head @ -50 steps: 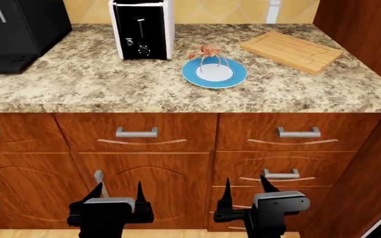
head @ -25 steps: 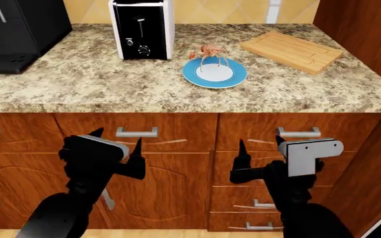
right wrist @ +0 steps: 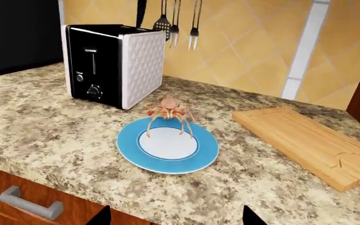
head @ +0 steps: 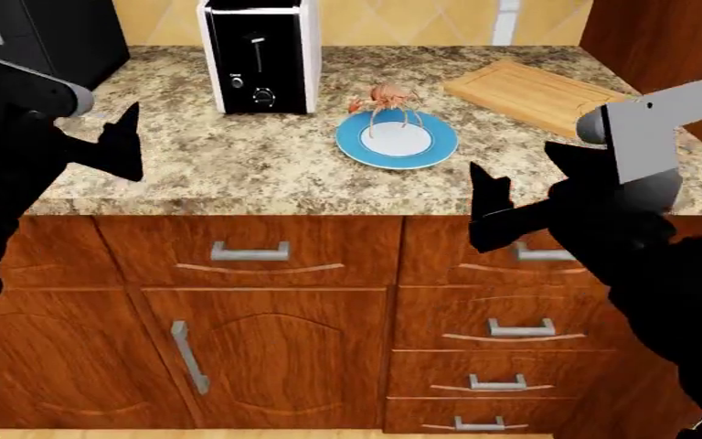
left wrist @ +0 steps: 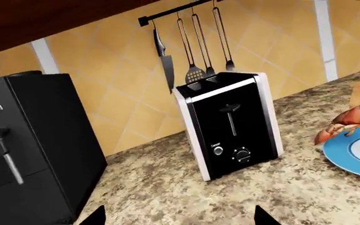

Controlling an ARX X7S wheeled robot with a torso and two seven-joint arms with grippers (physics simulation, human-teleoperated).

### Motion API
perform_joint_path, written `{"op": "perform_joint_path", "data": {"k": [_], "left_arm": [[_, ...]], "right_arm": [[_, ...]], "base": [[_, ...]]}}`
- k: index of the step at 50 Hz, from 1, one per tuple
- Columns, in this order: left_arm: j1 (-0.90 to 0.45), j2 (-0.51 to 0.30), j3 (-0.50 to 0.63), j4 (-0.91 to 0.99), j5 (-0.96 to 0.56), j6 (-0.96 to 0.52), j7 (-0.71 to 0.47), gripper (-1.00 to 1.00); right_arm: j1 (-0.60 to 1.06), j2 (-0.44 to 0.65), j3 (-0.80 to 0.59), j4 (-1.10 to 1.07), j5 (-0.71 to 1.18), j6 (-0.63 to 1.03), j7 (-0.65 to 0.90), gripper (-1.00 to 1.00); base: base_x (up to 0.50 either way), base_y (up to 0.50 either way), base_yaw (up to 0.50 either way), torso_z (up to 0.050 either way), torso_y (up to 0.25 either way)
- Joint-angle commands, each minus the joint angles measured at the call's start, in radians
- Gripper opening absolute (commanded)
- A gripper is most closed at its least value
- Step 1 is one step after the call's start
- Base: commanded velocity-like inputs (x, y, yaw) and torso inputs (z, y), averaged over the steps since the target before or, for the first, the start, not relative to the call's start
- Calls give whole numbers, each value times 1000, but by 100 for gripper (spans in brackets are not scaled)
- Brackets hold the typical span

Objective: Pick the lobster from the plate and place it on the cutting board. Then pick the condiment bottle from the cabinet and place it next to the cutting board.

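Centre of the head view: small pinkish-orange lobster [head: 387, 97] standing on round blue-rimmed white plate [head: 397, 140]. Upper right, tan wooden cutting board [head: 537, 94]; upper left, black-and-white toaster [head: 259, 54]. Left gripper [head: 120, 142] and right gripper [head: 528, 192], jaws spread, holding nothing.

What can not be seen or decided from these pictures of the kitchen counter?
- Condiment bottle: in no view; no cabinet stands open.
- Cutting board: in the head view, the right gripper covers its near corner.
- Plate: the left wrist view's edge cuts it off, and part of the lobster too.
- Left gripper: in the head view only one dark fingertip shows clearly; in its wrist view, just the tips.
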Motion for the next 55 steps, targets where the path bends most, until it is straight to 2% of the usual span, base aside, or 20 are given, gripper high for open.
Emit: {"op": "perform_joint_path", "data": {"k": [1,7,16,22,50,53,55], "left_arm": [[-206,-83,68,-169,63,-17,67,100],[-301,-78,125,-255,105,-39,75,100],[-353,-61,178,-356,146,-6,76,100],[-367,-70,209,-352,159,-26,101,100],[-373,-102,196,-338,159,-50,97,100],[-369,-103,192,-334,157,-51,95,100],[-365,-106,190,-326,155,-55,96,100]], "right_arm": [[183,80,-25,64,141,110,66,100],[222,109,-44,95,214,98,116,100],[249,123,-53,120,252,85,143,100],[259,129,-65,135,270,79,153,100],[253,145,-65,153,385,78,229,100],[253,131,-46,170,413,94,255,100],[272,136,-61,221,501,111,333,100]], "base": [[500,0,0,0,0],[500,0,0,0,0],[500,0,0,0,0],[500,0,0,0,0],[500,0,0,0,1],[333,0,0,0,3],[0,0,0,0,0]]}}
